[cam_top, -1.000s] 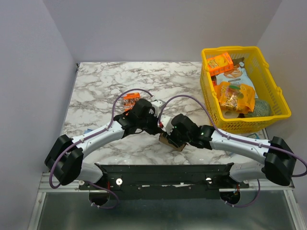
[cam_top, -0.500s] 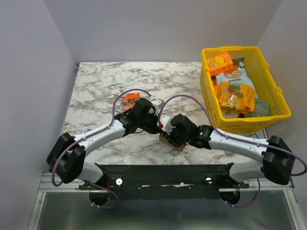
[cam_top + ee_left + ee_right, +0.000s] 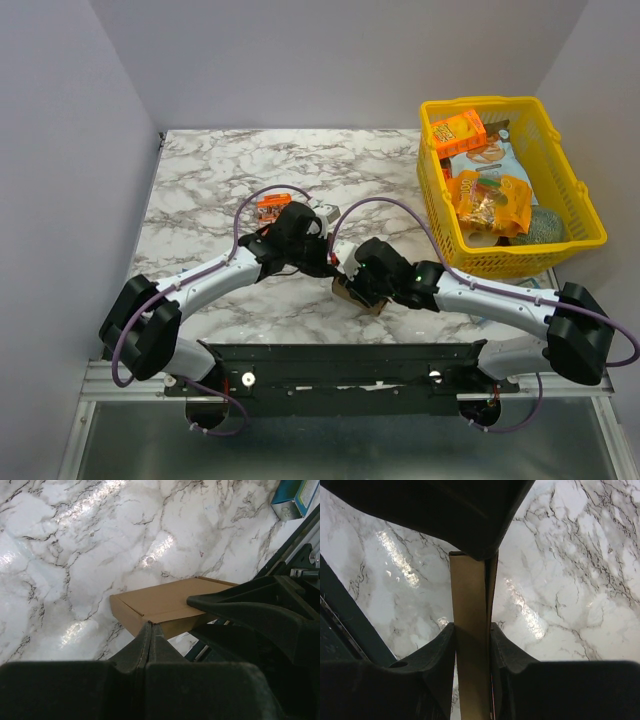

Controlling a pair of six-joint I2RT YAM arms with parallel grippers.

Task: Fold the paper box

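The paper box [image 3: 160, 602] is a small, flat, plain brown carton held above the marble near the table's front edge. From above only its corner [image 3: 346, 293] shows under the two wrists. My right gripper [image 3: 471, 630] is shut on the paper box, one finger on each broad face, with the box edge-on between the pads. My left gripper [image 3: 151, 626] is shut, and its joined tips press against the box's near edge. From above the left gripper [image 3: 337, 268] and the right gripper [image 3: 361, 289] meet over the box.
A yellow basket [image 3: 580, 225] full of snacks, with an orange box inside, stands at the back right. A small orange pack [image 3: 272, 207] lies behind the left wrist. A blue carton [image 3: 295, 497] sits by the table's edge. The black frame rail [image 3: 340, 358] runs along the front.
The left wrist has turned slightly while its tips stay at the box. The right gripper keeps its hold on the box in the same place.
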